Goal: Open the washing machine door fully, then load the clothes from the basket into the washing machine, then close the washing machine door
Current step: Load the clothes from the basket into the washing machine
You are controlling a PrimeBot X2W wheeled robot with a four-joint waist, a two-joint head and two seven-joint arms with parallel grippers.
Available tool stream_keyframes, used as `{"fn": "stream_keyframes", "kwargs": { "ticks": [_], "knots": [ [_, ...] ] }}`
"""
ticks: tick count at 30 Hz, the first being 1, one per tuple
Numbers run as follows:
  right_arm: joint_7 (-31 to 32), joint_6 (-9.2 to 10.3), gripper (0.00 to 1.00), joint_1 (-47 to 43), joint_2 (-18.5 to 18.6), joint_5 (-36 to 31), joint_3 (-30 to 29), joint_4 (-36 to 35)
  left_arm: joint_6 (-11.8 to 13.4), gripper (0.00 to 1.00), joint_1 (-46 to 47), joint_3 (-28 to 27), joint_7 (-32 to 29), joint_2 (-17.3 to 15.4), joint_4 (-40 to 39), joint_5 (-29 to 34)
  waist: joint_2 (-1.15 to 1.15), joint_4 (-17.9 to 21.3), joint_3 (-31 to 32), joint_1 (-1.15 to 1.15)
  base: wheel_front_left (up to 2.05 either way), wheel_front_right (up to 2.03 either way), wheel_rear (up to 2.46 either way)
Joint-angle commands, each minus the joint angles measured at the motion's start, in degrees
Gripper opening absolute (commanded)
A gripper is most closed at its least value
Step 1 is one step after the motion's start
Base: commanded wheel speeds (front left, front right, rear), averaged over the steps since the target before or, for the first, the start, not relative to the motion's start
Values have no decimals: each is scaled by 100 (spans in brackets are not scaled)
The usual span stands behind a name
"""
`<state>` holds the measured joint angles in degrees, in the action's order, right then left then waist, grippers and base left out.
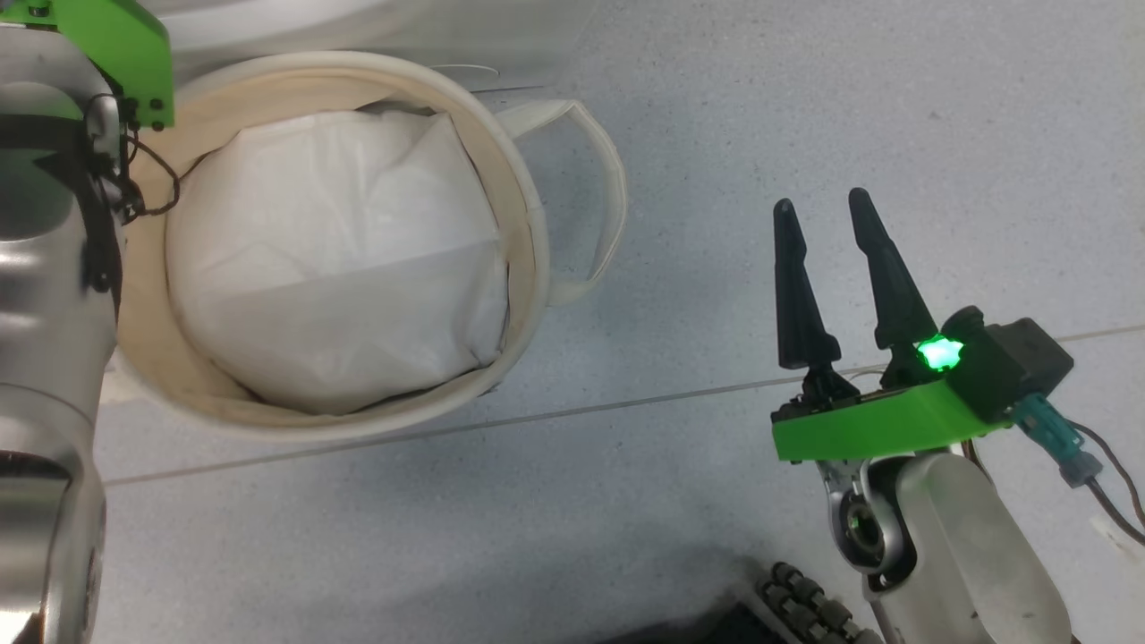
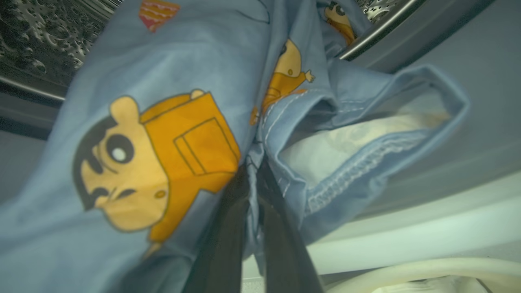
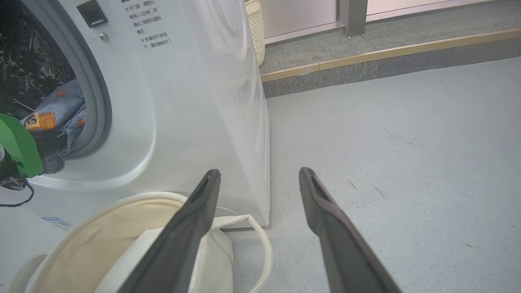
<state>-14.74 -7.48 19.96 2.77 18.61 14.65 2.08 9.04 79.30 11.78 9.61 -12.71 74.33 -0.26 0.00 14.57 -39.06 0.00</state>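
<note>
Light-blue clothes (image 2: 163, 81) with orange cartoon patches hang out of the steel drum mouth (image 2: 32, 36) of the washing machine (image 3: 195, 101). My left gripper (image 2: 253, 171) is shut on a fold of that fabric at the mouth's lower edge. From the right wrist view the same clothes (image 3: 53, 114) show inside the opening. The cream basket (image 1: 528, 233) stands on the floor in front of the washer and holds a white liner sheet (image 1: 331, 259). To the basket's right, my right gripper (image 1: 823, 199) hangs open above the floor with nothing between its fingers. The washing machine door is out of view.
My left forearm (image 1: 45, 268) reaches over the basket's left rim. The basket's loop handle (image 1: 599, 179) sticks out to the right. A pale woven bin (image 3: 254, 28) stands behind the washer, by a raised step (image 3: 386, 53). Grey floor (image 3: 386, 162) spreads to the right.
</note>
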Motion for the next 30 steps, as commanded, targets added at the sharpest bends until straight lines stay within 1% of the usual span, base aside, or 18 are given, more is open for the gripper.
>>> {"fn": "stream_keyframes", "kwargs": {
  "ticks": [1, 4, 8, 10, 13, 14, 15, 22, 24, 30],
  "knots": [
    [-26, -1, 100, -43, 10, 33, 110, -189, 18, 0, 129, -43, 25, -276, -52, -46, 0, -6, 9, 0, 0, 0, 0],
    [-26, -1, 100, -42, 10, 54, 127, -202, 110, 0, 275, -138, 274, -286, -129, -168, 0, 0, 12, 0, 0, 0, 0],
    [-26, -1, 100, -46, 10, 83, 181, -217, 111, 0, 505, -161, 488, -312, -390, -235, 0, 28, -31, 0, 0, 0, 0],
    [-26, -1, 100, -50, 10, 203, 197, -230, 96, 0, 629, -196, 524, -331, -575, -289, 0, 61, -77, 0, 0, 0, 0],
    [-26, -1, 100, -25, 10, 420, 271, -278, 65, 0, 832, -301, 535, -410, -1111, -398, 0, 169, -171, 0, 0, 0, 0],
    [-26, -1, 100, -12, 10, 433, 295, -289, 60, 0, 884, -312, 536, -443, -1326, -401, 0, 202, -207, 0, 0, 0, 0],
    [-26, -1, 100, -12, 10, 433, 295, -289, 60, 0, 884, -312, 536, -443, -1326, -401, 0, 202, -207, 0, 0, 0, 0],
    [-26, -1, 100, 19, 10, 546, 351, -347, 88, 0, 1271, -320, 538, -710, -2721, -262, 0, 536, -483, 0, 0, 0, 0],
    [-26, -1, 100, 28, 10, 559, 397, -356, 94, 0, 1369, -341, 538, -764, -2920, -244, 0, 627, -553, 0, 0, 0, 0],
    [-26, -1, 100, 19, 10, 677, 525, -446, 310, 0, 1707, -587, 538, -980, -3402, -227, 0, 880, -784, 0, 0, 0, 0]
  ]
}}
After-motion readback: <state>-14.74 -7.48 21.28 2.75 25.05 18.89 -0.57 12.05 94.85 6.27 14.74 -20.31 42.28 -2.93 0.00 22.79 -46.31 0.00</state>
